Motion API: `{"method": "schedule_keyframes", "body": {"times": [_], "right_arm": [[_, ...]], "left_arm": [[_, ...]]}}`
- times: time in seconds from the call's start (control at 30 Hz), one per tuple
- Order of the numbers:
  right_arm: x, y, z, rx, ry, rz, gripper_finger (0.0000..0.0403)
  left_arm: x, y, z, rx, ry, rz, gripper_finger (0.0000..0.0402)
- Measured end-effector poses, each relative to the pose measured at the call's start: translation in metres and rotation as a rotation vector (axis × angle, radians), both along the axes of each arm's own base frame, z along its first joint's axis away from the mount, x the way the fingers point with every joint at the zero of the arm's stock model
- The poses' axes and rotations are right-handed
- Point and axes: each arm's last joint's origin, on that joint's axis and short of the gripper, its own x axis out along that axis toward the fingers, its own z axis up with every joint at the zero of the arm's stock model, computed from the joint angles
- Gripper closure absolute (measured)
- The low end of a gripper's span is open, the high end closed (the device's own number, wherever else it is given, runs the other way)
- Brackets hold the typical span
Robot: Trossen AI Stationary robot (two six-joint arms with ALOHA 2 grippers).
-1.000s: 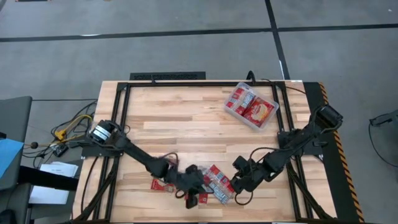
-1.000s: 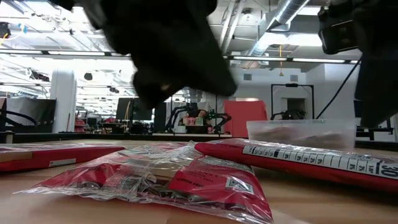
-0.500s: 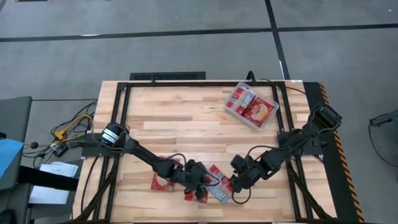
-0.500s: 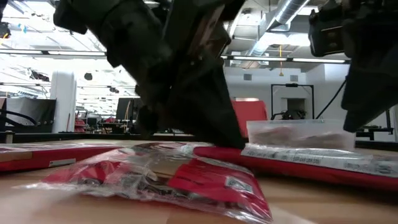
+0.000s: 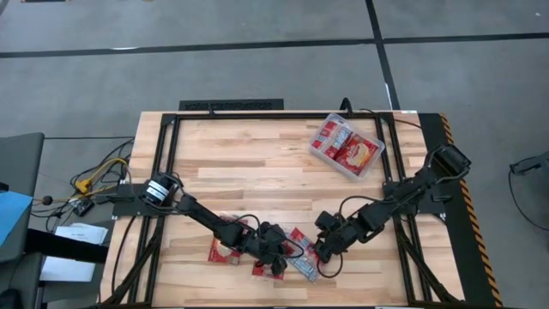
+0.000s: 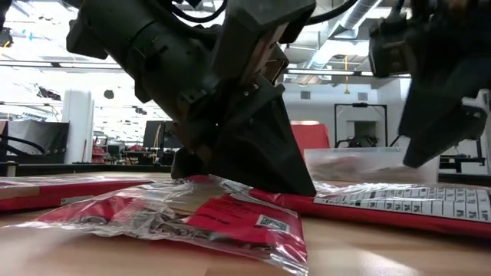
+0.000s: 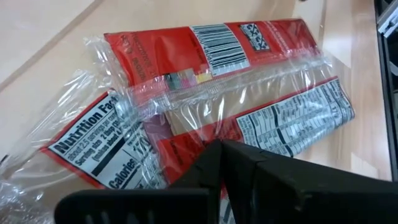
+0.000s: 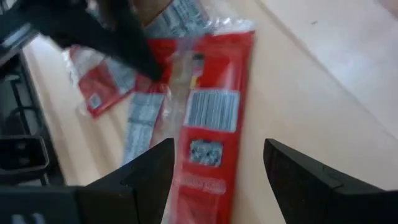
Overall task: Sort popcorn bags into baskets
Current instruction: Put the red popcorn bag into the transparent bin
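Several red popcorn bags lie flat near the table's near edge, one more to their left. My left gripper is down on the cluster, its fingers closed together on the crinkled clear wrap of a bag. My right gripper is open, hovering over a red bag with a barcode, touching nothing. The clear basket sits at the far right with bags inside. My left gripper has its fingertips together on the clear wrapper near the middle of a bag, slanting down from the table's left. The fingers hide the contact, so whether they pinch a fold or only press cannot be told. The bag lies on the table.
The basket also shows in the low view, behind a long flat bag. Black frame rails run along the table's edges. Bare wood lies between the bags and the basket. The two grippers are close together.
My left gripper came down onto the bag cluster and shifted a little toward the table's far side. The near bag's wrapper has bunched up and slid left in the low view. My right gripper edged toward the table's left, closer to the bags, still open.
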Motion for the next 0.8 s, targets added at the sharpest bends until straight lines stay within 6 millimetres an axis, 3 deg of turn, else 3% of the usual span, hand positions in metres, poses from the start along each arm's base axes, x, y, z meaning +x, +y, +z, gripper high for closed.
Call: {"method": "schedule_keyframes", "body": {"times": [0.3, 0.6, 0.8], "right_arm": [[-0.006, -0.017, -0.021, 0.036, 0.013, -0.009, 0.0132], [0.008, -0.005, -0.043, 0.112, 0.007, 0.067, 0.0132], [0.019, 0.000, -0.039, 0.089, -0.011, 0.159, 0.0135]], "left_arm": [[0.000, 0.001, -0.003, 0.013, 0.005, 0.020, 0.0401], [0.000, 0.003, -0.004, 0.021, 0.004, 0.042, 0.0401], [0.001, 0.006, -0.005, 0.020, 0.005, 0.053, 0.0401]]}}
